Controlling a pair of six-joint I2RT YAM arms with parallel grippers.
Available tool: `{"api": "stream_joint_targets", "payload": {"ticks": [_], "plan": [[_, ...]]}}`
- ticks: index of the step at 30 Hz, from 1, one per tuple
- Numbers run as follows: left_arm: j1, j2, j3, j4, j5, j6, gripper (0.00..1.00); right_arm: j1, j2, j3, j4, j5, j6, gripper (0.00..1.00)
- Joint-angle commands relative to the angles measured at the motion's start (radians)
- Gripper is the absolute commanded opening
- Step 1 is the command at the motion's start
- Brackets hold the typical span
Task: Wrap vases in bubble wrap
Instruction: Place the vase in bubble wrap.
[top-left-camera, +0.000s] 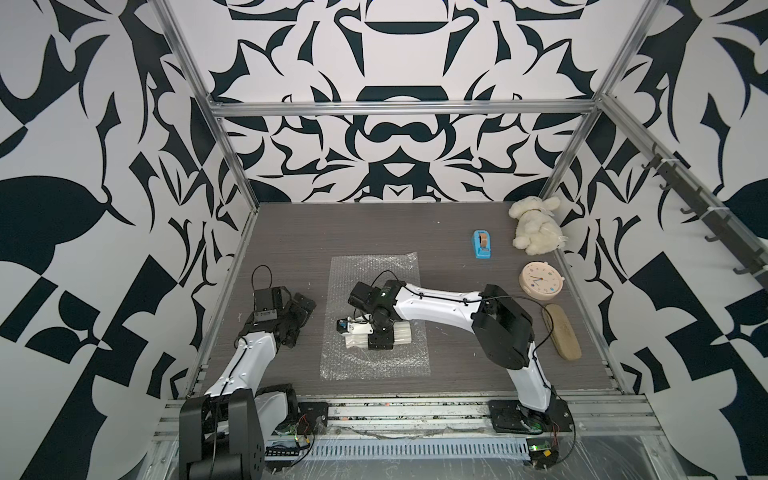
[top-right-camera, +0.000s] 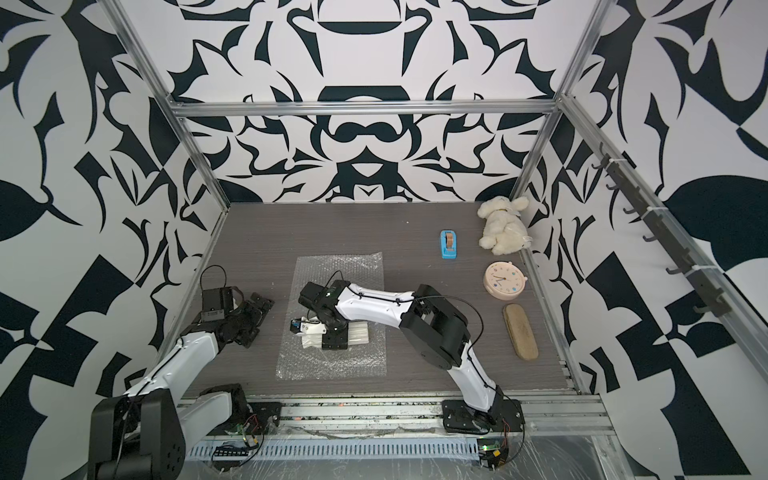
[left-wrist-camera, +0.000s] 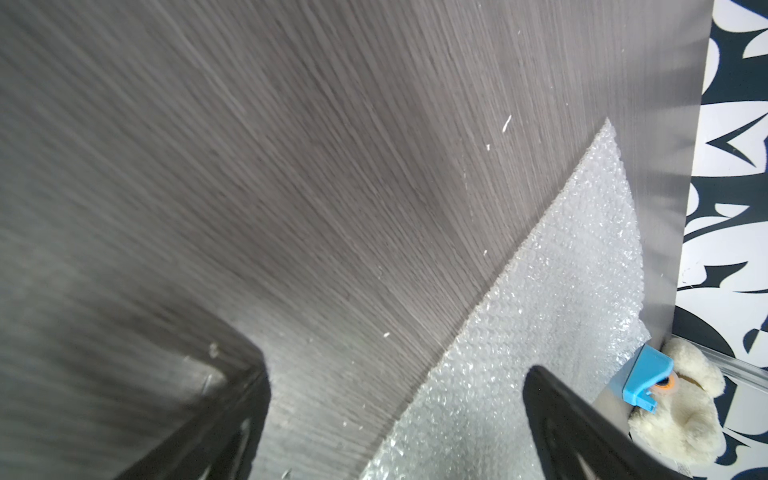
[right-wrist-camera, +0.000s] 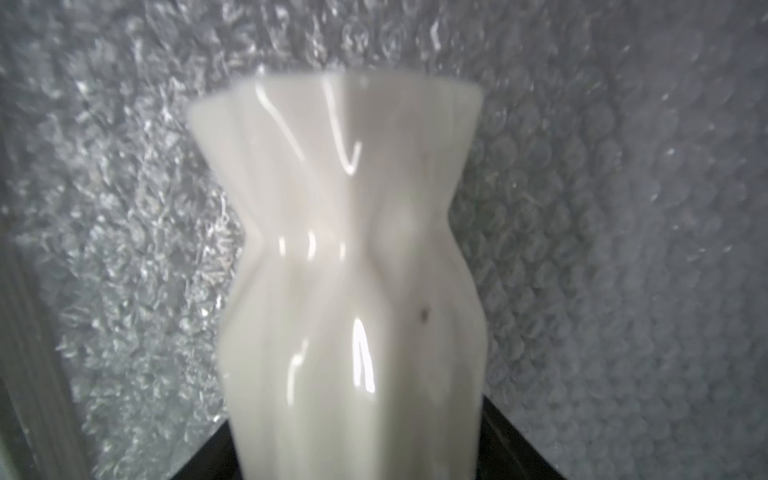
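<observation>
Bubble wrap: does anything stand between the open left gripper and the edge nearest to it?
Nothing visible does. The left gripper hovers over bare table just beside the bubble wrap; the vase lies farther in on the sheet.

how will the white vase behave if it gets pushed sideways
The vase lies on its side on the bubble wrap, so it would probably roll, though its ribs may slow it. Its glossy surface looks slippery and hard, likely breakable.
</observation>
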Motion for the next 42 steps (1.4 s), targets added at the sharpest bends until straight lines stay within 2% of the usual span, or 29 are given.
{"api": "stream_joint_targets", "payload": {"ticks": [1,5,15,26,29,36,42], "plan": [[0.002,0.007,-0.021,-0.019,0.009,0.012,1.00,-0.011,-0.040,-0.006,-0.001,-0.032,-0.009,0.61],[0.002,0.002,-0.023,-0.020,0.010,0.006,0.99,-0.016,-0.044,0.023,-0.002,-0.059,-0.005,0.48],[0.002,0.000,-0.027,-0.020,0.011,0.003,0.99,-0.031,-0.050,0.074,-0.038,-0.116,0.009,0.46],[0.002,-0.017,-0.051,-0.015,0.023,-0.020,1.00,-0.055,-0.026,0.068,-0.013,-0.103,0.064,0.46],[0.002,-0.031,-0.063,-0.012,0.026,-0.030,1.00,-0.058,-0.013,0.062,0.004,-0.092,0.090,0.48],[0.002,-0.041,-0.063,-0.010,0.053,-0.031,1.00,-0.058,-0.035,0.029,0.021,-0.078,0.079,0.67],[0.003,-0.012,-0.046,-0.022,0.082,-0.001,1.00,-0.053,-0.049,0.034,-0.002,-0.086,0.046,0.71]]}}
